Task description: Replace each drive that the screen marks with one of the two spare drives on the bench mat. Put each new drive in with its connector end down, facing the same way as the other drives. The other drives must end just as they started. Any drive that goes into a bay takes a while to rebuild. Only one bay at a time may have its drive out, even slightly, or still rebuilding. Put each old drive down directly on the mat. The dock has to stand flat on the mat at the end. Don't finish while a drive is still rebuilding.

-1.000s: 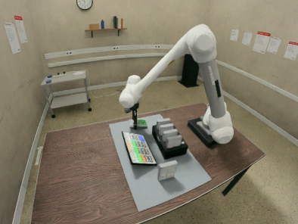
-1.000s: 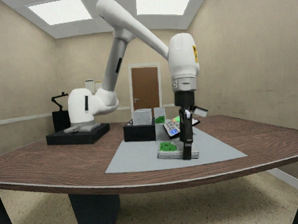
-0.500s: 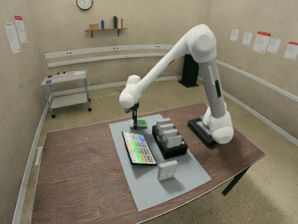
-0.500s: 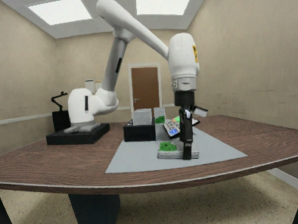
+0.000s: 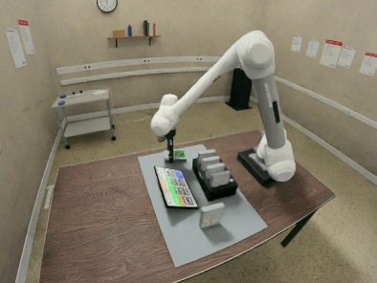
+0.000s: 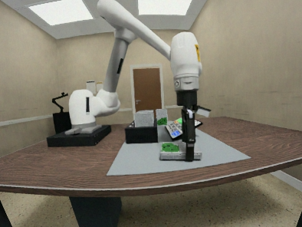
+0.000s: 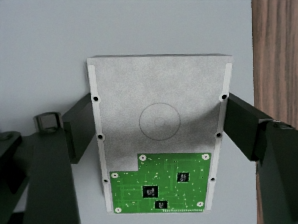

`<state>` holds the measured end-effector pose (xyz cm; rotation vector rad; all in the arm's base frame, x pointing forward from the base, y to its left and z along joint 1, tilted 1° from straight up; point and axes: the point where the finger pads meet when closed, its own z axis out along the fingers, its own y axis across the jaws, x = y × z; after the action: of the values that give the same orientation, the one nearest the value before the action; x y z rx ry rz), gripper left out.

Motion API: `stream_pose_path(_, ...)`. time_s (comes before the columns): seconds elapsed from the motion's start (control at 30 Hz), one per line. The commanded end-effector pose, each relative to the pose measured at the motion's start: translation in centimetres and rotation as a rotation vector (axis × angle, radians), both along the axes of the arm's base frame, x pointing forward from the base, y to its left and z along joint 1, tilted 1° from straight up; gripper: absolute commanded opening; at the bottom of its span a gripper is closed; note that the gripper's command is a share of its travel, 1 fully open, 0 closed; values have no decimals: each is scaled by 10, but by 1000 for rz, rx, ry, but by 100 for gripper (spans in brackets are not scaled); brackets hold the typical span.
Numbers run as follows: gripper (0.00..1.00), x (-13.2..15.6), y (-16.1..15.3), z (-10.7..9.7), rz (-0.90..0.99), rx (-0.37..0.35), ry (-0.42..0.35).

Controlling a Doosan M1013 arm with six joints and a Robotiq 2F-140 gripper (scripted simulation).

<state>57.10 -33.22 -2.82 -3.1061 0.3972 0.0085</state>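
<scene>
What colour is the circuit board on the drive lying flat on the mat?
Green, with black chips; the wrist view shows it best.

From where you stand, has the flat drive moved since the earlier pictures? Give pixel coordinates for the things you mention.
No, the flat drive (image 5: 180,155) (image 6: 177,155) (image 7: 160,85) keeps its place against the mat's edge (image 6: 180,167).
</scene>
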Motion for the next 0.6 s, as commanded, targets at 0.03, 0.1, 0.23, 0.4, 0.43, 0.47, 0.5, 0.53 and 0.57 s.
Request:
stream_pose_path(0.03,10,0,0,6,0,0,-1)
stream_pose_path(0.1,10,0,0,9,0,0,-1)
stream_pose_path(0.23,10,1,0,12,0,0,-1)
stream_pose_path(0.4,10,1,0,22,0,0,-1)
stream_pose_path(0.43,10,1,-1,24,0,0,-1)
stream_pose_path(0.47,10,1,-1,26,0,0,-1)
stream_pose_path(0.5,10,1,-1,28,0,0,-1)
stream_pose_path(0.53,10,1,-1,31,0,0,-1)
stream_pose_path(0.57,10,1,-1,33,0,0,-1)
